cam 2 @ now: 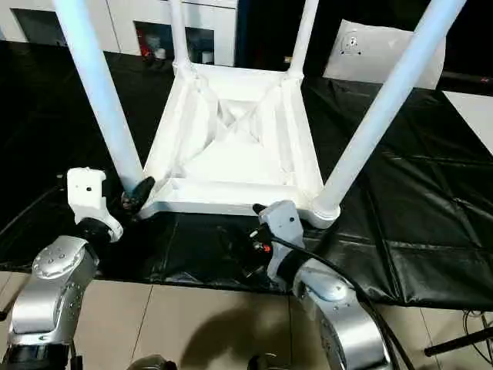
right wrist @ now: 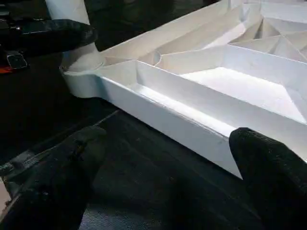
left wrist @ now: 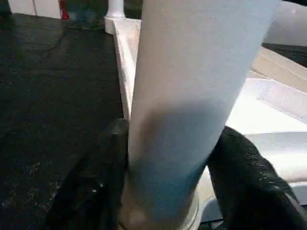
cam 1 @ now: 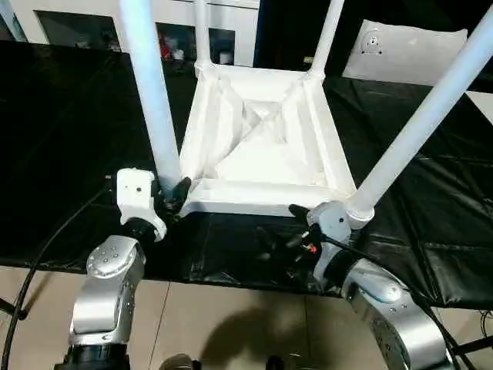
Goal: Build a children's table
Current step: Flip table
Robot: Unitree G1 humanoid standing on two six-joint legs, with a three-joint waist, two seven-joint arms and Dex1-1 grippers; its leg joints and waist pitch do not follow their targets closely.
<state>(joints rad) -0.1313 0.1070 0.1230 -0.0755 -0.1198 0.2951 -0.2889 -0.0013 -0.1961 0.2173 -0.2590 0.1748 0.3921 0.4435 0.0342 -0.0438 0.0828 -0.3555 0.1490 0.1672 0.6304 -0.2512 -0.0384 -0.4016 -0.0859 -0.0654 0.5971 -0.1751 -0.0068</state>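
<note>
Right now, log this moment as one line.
table: upside down, four legs in | left gripper: around near-left leg | right gripper: open, facing table rim

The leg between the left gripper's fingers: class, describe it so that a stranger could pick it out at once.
Find the upturned white table on the black sheet, four legs pointing up. Go to its near edge, left corner. That leg stands there, and it alone has the left gripper with its black fingers on either side of its base.

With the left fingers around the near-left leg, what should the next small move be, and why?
Probably close the left gripper onto the near-left leg and twist: its fingers flank the base at the socket. The right gripper is open, facing the tabletop's rim.
</note>
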